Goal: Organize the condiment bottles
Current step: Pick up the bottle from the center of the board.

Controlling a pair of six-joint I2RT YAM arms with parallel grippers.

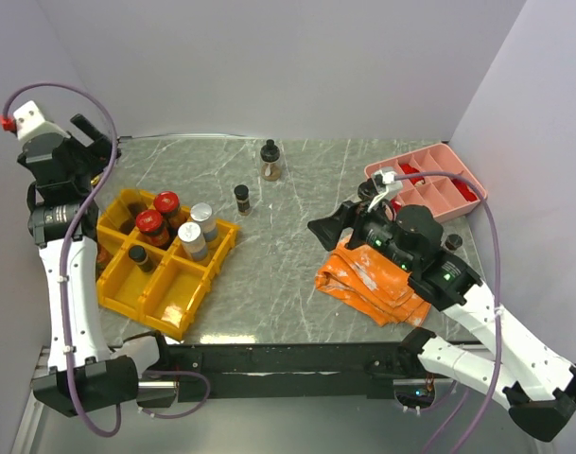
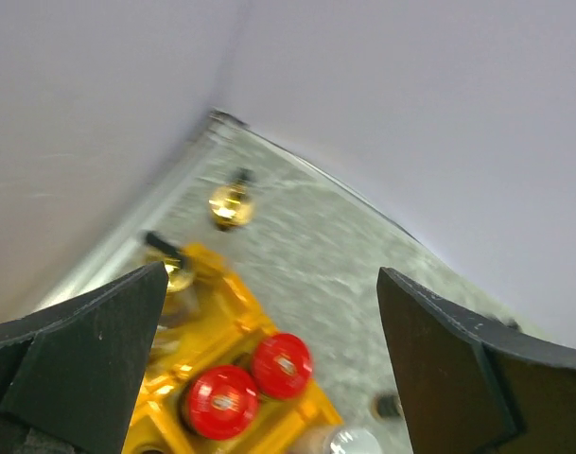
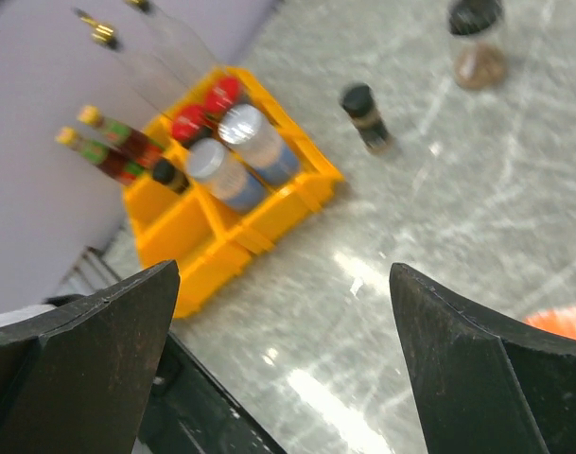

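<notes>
Both our left hand (image 2: 269, 322) and right hand (image 3: 283, 312) gape empty, most glass condiment bottles (image 1: 165, 202) crowd the yellow plastic bins (image 1: 169, 301), others stand loose on the marbled table (image 1: 288, 274), and we risk toppling packed neighbours if a finger clips one.

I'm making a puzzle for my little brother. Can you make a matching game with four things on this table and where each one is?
Things:
1. red-topped bottles
2. round jar
3. orange cloth
4. pink tray

Places:
A. far right corner of the table
B. inside the yellow bins
C. standing alone by the far edge
D. crumpled on the right, in front of the tray

Pairs: 1-B, 2-C, 3-D, 4-A
</notes>
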